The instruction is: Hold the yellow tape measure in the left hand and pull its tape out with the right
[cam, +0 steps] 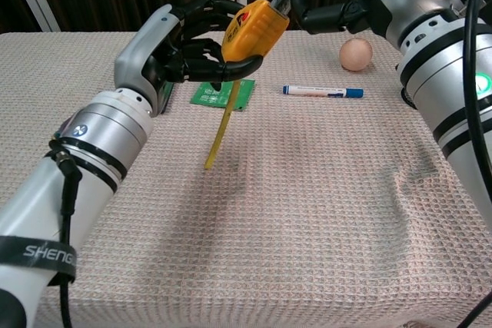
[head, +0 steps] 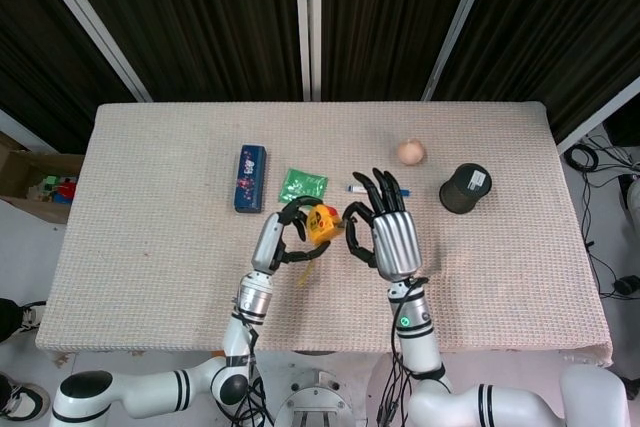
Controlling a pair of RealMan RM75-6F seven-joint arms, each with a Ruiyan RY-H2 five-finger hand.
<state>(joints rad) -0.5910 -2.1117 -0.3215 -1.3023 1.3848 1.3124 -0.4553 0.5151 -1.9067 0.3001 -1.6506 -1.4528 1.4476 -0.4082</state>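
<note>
Two hands meet above the middle of the table, with the yellow tape measure (cam: 254,27) between them. Its case is yellow-orange with a dark label carrying a red mark, and a length of yellow tape (cam: 219,132) hangs from its underside, slanting down and toward the near left, its free end just above or touching the cloth; which one cannot be told. The left hand (cam: 178,50) has its dark fingers (cam: 201,10) curled around the left side and underside of the case, holding it clear of the surface. The right hand (head: 385,230) reaches in from the right; in the chest view one fingertip lies at the end of a grey metal blade drawn out of the upper right corner of the case, while the head view shows the remaining fingers spread and pointing away from the robot. Whether it actually holds the blade cannot be told. Both forearms are silver with black bands. On the beige woven tablecloth (head: 150,247) lie a blue case (head: 250,178) at left, a green packet (head: 303,185) beyond the left hand, a blue-capped marker (cam: 321,91), an egg (head: 411,152) and a dark cylinder (head: 465,188) at right. Black curtains (head: 200,17) hang behind the far edge.
</note>
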